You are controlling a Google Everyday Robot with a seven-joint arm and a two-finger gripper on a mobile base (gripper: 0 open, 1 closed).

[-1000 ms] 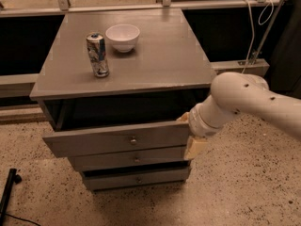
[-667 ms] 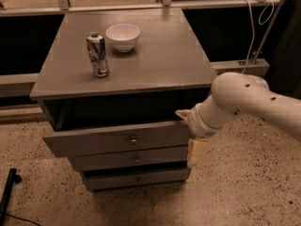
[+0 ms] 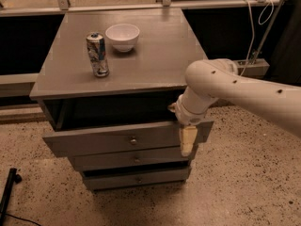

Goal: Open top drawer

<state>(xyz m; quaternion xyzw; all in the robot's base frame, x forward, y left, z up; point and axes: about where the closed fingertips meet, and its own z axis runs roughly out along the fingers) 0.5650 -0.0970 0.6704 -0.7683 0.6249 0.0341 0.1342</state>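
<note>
Moved since a second ago: the white arm point(image 3: 235, 86) has swung to the left, so its rounded elbow now sits over the cabinet's front right corner; the top drawer is pulled out about as far as it was.
Gripper: the gripper point(image 3: 186, 134) is at the right end of the top drawer's front panel, with a cream part hanging down across the panel's face; whether it is clamped on the panel or loose I cannot tell.
Top drawer: the top drawer point(image 3: 113, 142) stands forward of the cabinet body, with a dark opening above its front panel.
Knob: a small round knob point(image 3: 133, 141) sits at the panel's centre, apart from the gripper.
Lower drawers: the middle drawer point(image 3: 108, 161) and bottom drawer point(image 3: 117, 179) sit further back, each with a like knob.
Cabinet top: on the grey cabinet top point(image 3: 155, 55) a can point(image 3: 97, 54) stands upright, with a white bowl point(image 3: 122, 36) near it, behind and to its right.
Floor: speckled floor point(image 3: 244, 182).
</note>
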